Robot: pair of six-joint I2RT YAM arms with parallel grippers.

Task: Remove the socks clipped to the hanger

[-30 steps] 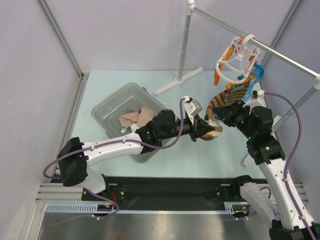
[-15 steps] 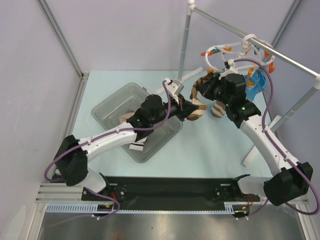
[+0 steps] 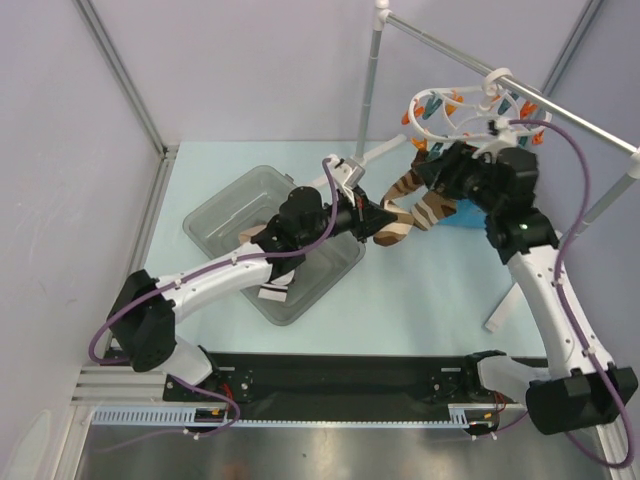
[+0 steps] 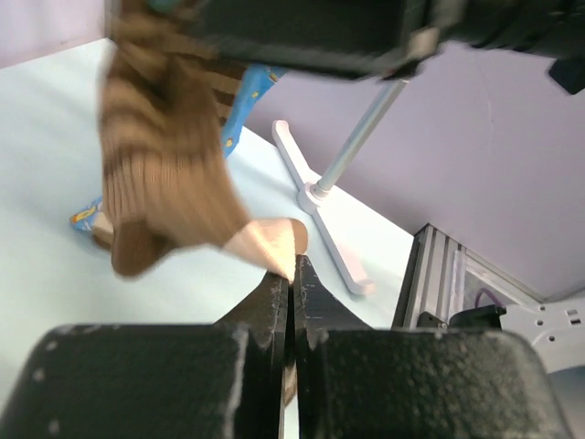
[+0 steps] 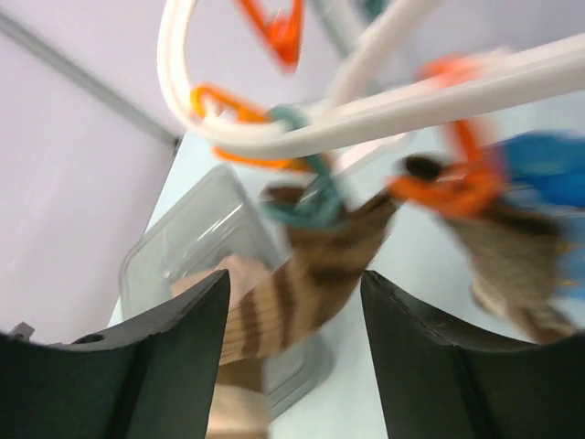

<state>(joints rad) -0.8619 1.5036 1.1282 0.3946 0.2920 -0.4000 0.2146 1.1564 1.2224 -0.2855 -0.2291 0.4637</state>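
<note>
The brown-and-tan striped fabric sock (image 3: 415, 200) hangs by a teal clip (image 5: 315, 201) from the white plastic oval ring hanger (image 5: 512, 80), just above the right tool (image 5: 292, 288), whose jaws stand wide. The left tool (image 4: 291, 274) pinches the sock's tan toe over the pale blue worktop (image 3: 420, 290).

Seemingly translucent bin (image 3: 225, 208), silver rail (image 3: 600, 132)
</note>
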